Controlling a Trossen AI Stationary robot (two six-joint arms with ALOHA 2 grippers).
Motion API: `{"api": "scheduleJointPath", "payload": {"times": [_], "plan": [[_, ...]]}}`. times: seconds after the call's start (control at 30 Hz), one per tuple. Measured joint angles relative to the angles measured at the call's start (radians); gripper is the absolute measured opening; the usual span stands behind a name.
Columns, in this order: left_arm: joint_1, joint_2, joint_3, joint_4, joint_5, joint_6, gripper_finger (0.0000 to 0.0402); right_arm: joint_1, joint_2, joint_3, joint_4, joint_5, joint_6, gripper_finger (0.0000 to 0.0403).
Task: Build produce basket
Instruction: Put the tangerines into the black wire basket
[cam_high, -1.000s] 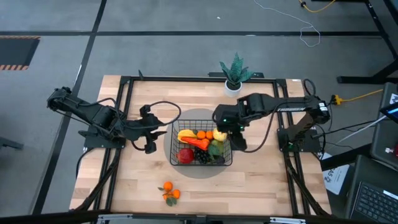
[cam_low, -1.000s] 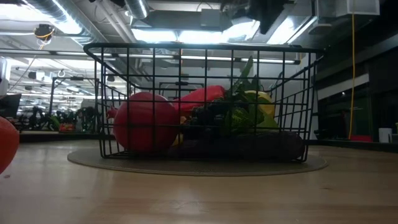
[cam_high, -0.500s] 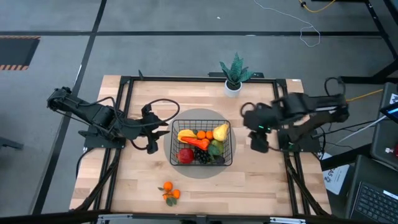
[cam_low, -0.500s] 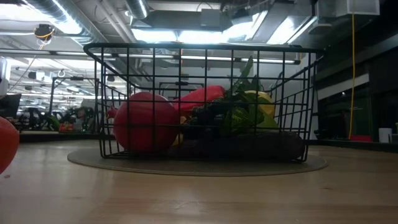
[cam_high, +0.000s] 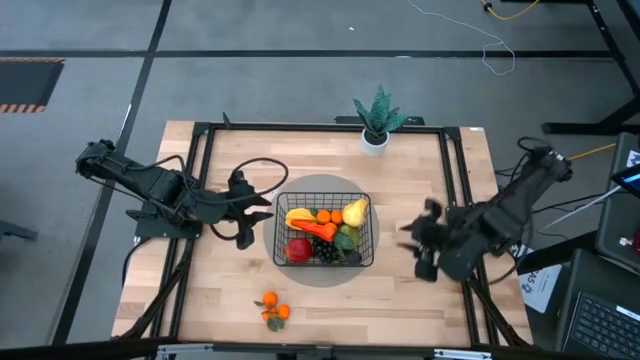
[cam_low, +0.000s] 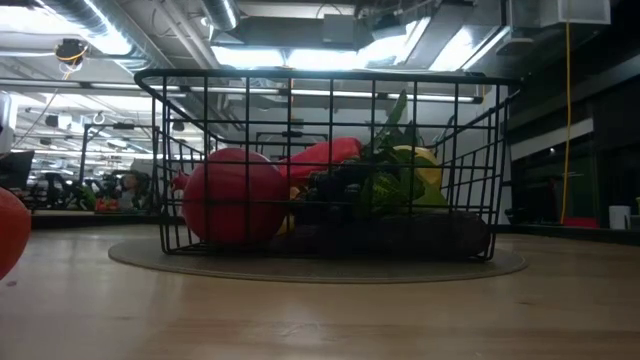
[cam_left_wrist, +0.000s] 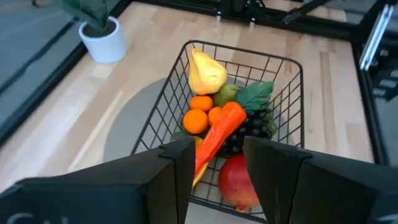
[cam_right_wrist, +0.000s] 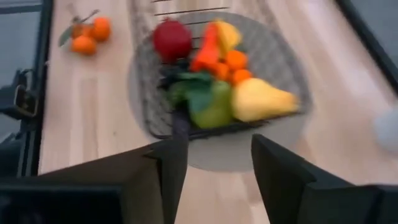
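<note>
— Black wire mesh is what the basket (cam_high: 324, 232) is made of; where is it placed?

— It is set on a round grey mat (cam_high: 322, 184) near the middle of the wooden table (cam_high: 220, 300), a little toward the far edge.

— What is seen inside it?

— A red apple (cam_high: 298, 249), an orange carrot (cam_high: 317, 231), three small oranges (cam_high: 324, 216), a yellow pear (cam_high: 354, 212), a green pear (cam_high: 347, 239), dark grapes (cam_high: 326, 252) and a yellow squash (cam_high: 297, 215) are packed together within its walls. From table height the apple (cam_low: 232, 196) is seen pressed against the near mesh.

— Is anything left outside?

— A small cluster of oranges with a green leaf (cam_high: 271, 309) is lying near the front edge of the table, well apart from the basket. A potted plant in a white pot (cam_high: 376, 122) is standing at the far edge.

— How are the grippers placed?

— The left gripper (cam_high: 248, 211) is held just beside the basket's left wall, its fingers (cam_left_wrist: 176, 171) spread with nothing between them. The right gripper (cam_high: 424, 248) is held off the basket's right side, toward the table's right edge, its fingers (cam_right_wrist: 168, 163) likewise parted and nothing gripped.
</note>
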Motion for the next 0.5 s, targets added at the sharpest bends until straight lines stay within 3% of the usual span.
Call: {"api": "scheduleJointPath", "payload": {"times": [0.23, 0.37, 0.5], "plan": [[0.000, 0.000, 0.000, 0.001, -0.003, -0.057, 0.0125, 0.015, 0.043, -0.360, 0.678, 0.015, -0.114, 0.0165], [0.000, 0.000, 0.000, 0.002, -0.003, -0.057, 0.0125, 0.014, 0.092, -0.511, 1.111, 0.005, -0.259, 0.0165], [0.000, 0.000, 0.000, 0.002, -0.004, -0.057, 0.0124, 0.013, 0.119, -0.579, 1.332, -0.027, -0.382, 0.0165]]}}
